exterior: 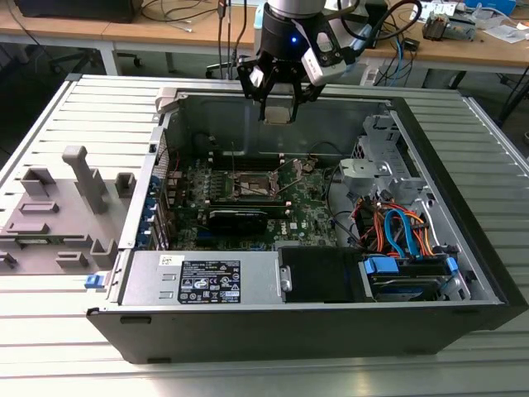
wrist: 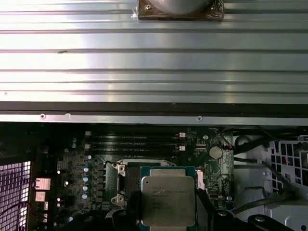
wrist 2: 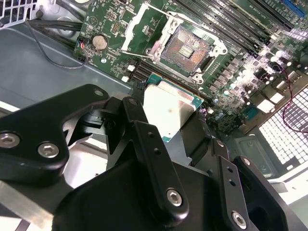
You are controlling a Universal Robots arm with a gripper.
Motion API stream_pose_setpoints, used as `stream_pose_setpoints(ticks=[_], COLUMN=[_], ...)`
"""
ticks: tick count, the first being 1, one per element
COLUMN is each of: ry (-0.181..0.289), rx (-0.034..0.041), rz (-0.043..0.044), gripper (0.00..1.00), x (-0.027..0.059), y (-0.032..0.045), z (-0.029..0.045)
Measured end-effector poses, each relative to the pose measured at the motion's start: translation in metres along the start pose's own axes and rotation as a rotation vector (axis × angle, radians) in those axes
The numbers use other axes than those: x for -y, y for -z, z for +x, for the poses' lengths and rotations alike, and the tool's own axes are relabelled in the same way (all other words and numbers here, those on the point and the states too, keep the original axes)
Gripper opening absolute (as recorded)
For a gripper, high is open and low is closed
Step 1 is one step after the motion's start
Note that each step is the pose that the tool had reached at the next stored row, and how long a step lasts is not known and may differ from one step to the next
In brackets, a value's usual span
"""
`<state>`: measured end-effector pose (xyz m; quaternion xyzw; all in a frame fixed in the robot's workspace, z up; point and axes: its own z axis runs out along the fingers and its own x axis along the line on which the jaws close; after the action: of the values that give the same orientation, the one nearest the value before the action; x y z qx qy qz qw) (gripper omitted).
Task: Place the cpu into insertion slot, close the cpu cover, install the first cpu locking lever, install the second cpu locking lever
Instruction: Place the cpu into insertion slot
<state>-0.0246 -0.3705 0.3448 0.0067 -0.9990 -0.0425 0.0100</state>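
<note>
Hand: the black, jointed metal hand (wrist 2: 169,118) is clenched on the cpu, with its dark fingers (wrist 2: 144,139) pressing two opposite edges.
Cpu: a small flat square chip with a pale silver-grey metal lid on a green base (wrist: 168,199). It is held in the air above the open computer and is not yet in its slot.
Handling: probably light and stiff, with smooth edges that could slip. The contact side is likely fragile, so the bare edges where it is now pinched look like the right place to hold it.
Facing: the metal lid is turned towards both wrist views and the green base faces away towards the board. Being square, it has no real long axis, and I cannot tell whether it is level with the socket.
Socket: the open square insertion slot with coppery contacts (wrist 2: 185,47) lies beyond the chip and is empty.
Cover: the thin silvery metal frame plate (wrist 2: 131,34) appears swung open beside the slot.
Board: the green motherboard (wrist 2: 110,19) sits inside the grey steel computer case (exterior: 463,165).
Desk: the ribbed aluminium desk (exterior: 50,331) carries the case.
</note>
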Motion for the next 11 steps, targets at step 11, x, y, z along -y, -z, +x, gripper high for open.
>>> stream_pose_setpoints(ticks=[11], ry=[0.0], rx=[0.0], rz=[0.0], gripper=[0.55], x=[0.0004], y=[-0.0017], z=[0.0])
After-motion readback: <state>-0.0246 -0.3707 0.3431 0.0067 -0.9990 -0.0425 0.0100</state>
